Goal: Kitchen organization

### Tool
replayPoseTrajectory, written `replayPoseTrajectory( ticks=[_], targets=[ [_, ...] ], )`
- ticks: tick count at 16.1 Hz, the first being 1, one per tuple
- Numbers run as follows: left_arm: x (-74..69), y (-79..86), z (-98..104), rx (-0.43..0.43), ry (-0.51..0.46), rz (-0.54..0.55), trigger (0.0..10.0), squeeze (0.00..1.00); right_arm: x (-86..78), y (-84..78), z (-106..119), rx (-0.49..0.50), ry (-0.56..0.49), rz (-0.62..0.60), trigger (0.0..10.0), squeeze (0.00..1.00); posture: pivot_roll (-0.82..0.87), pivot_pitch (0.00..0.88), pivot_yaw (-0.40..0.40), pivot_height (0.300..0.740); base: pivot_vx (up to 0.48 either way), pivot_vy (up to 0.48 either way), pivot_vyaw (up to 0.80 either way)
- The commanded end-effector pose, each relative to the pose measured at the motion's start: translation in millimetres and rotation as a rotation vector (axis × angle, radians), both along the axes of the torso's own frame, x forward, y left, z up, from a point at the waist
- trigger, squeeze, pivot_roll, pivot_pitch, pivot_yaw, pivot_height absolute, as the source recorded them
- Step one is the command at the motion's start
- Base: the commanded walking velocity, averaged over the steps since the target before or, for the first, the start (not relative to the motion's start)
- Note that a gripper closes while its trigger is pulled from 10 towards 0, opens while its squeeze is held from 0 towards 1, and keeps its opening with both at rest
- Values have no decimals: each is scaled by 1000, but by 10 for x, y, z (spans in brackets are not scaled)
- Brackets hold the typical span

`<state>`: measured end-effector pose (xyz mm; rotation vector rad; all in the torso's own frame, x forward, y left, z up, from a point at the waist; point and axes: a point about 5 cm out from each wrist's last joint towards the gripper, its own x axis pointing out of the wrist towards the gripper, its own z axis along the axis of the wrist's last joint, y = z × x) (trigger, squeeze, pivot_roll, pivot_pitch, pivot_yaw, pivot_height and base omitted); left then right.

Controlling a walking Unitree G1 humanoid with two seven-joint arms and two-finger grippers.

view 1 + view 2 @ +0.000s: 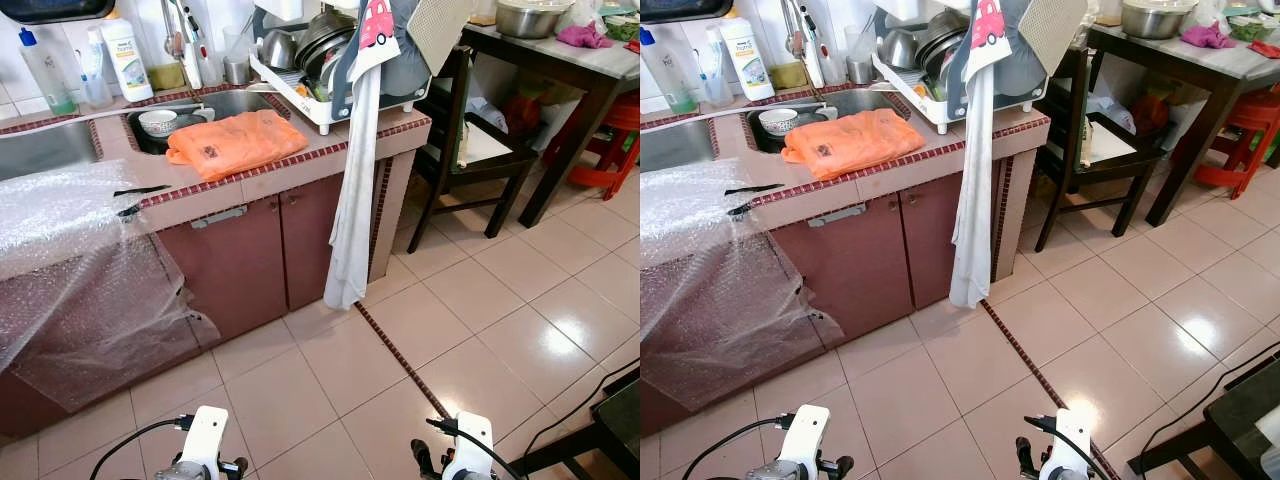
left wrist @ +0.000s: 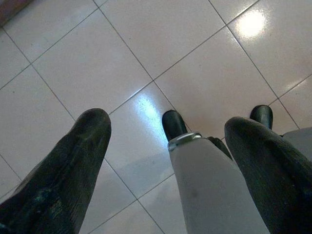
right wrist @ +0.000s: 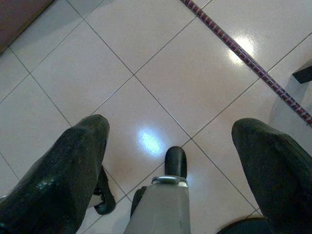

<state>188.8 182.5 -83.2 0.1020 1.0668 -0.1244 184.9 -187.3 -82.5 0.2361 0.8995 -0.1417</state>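
Your left gripper (image 2: 165, 141) and right gripper (image 3: 170, 141) hang open and empty, far below the sink (image 1: 235, 102). The orange bag (image 1: 235, 142) lies just in front of the sink.

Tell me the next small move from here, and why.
Probably step forward toward the counter. Both arms hang low over the floor tiles, the left gripper and right gripper open and empty. The orange plastic bag beside the sink looks out of reach from this spot.
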Motion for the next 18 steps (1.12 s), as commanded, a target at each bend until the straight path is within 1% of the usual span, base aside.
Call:
replayPoseTrajectory(
  ticks=[1,3,4,5,6,7,8,9,11,13,14,15,16,17,18],
  targets=[
    [621,-204,357,-39,-208,-16,10000,0,44,-182,34,-189,67,7,10000,0,-133,0,42,740,0,0,0],
    [621,-201,357,-36,-209,-14,10000,0,50,-167,34,-189,68,8,10000,0,-136,0,46,740,0,0,0],
    [422,-237,221,-47,-118,-78,10000,0,-55,-143,-7,-236,47,-6,10000,0,-138,0,63,740,0,0,0],
    [396,-228,204,-36,-105,-88,10000,0,-73,-157,-10,-238,45,-22,10000,0,-139,0,64,740,0,0,0],
    [402,-213,208,-5,-113,-112,10000,0,-70,-184,-4,-244,43,-28,10000,0,-144,0,65,740,0,0,0],
    [401,-218,208,-8,-115,-120,10000,0,-77,-201,-5,-247,49,-34,10000,0,-148,0,67,740,0,0,0],
    [408,-217,214,0,-131,-126,10000,0,-98,-195,-23,-226,76,-32,10000,0,-149,0,67,740,0,0,0],
    [417,-219,220,18,-140,-154,10000,0,-97,-194,-22,-230,73,-23,10000,0,-151,0,68,740,0,0,0],
    [412,-245,215,6,-127,-169,10000,0,-126,-180,-37,-230,78,-16,10000,0,-151,0,69,740,0,0,0],
    [423,-255,222,-11,-134,-146,10000,0,-182,-158,-65,-206,89,16,10000,0,-148,0,65,740,0,0,0],
    [425,-250,224,-33,-135,-109,10000,0,-191,-152,-70,-199,89,24,10000,0,-145,0,63,740,0,0,0],
    [452,-229,243,-20,-160,-101,10000,0,-199,-146,-74,-183,87,23,10000,0,-144,0,62,740,0,0,0],
    [474,-201,263,-66,-177,-47,10000,0,-192,-131,-71,-156,71,37,10000,0,-138,0,53,740,0,0,0],
    [517,-138,300,-95,-210,13,10000,0,-148,-106,-49,-119,35,50,10000,0,-135,0,49,740,0,0,0],
    [551,-116,329,-98,-234,16,10000,0,-76,-82,-17,-124,8,91,10000,0,-128,0,40,740,0,0,0]
  ],
)
